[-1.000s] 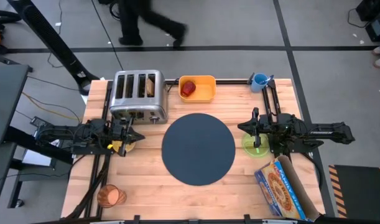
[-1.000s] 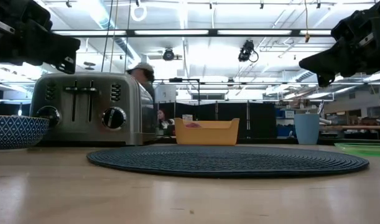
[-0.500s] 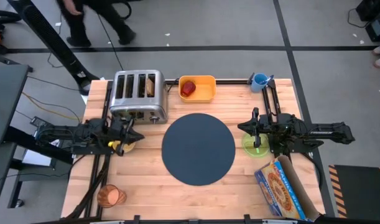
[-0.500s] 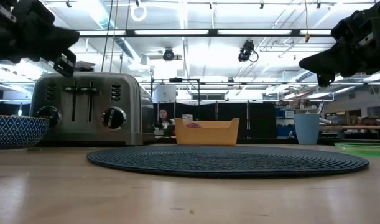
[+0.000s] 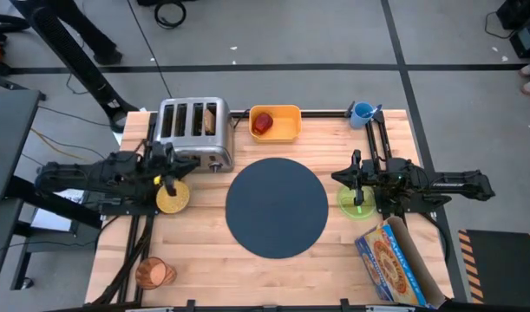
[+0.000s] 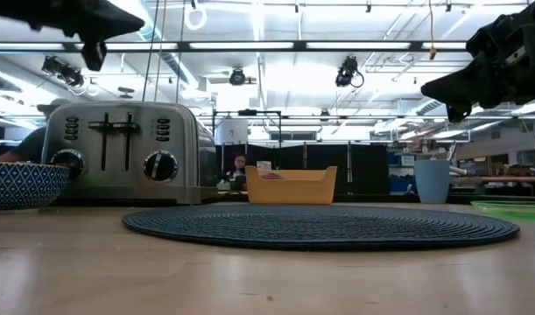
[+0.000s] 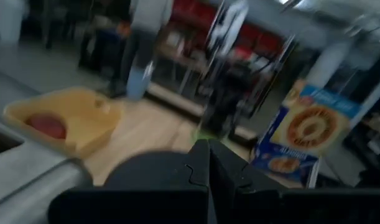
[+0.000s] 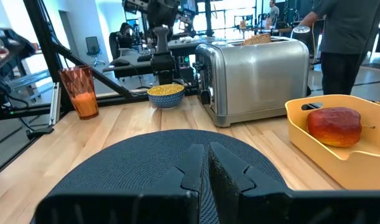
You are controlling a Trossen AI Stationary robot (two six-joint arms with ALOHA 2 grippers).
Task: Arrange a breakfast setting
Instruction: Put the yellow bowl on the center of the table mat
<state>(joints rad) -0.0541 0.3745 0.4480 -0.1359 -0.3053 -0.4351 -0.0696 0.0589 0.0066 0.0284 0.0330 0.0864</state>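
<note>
1. You're at a wooden table (image 5: 204, 260) on a grey floor; in its middle lies the dark blue-grey round mat (image 5: 277, 206), bare.
2. Your yellow tray (image 5: 286, 126) at the far edge holds the red apple (image 5: 262, 122); the toaster (image 5: 193, 132) beside it holds a toast slice (image 5: 212, 117).
3. Left gripper (image 5: 171, 167), fingers pressed together and holding nothing, hangs over the toaster's front, just beside the cereal bowl (image 5: 173, 198) with its yellow cereal.
4. Right gripper (image 5: 356, 178), fingers together, hovers above the green plate (image 5: 353, 201), where the pale spoon (image 5: 361, 202) lies.
5. Amber cup (image 5: 153, 273) sits near your left front corner; cereal box (image 5: 388, 261) lies front right.
</note>
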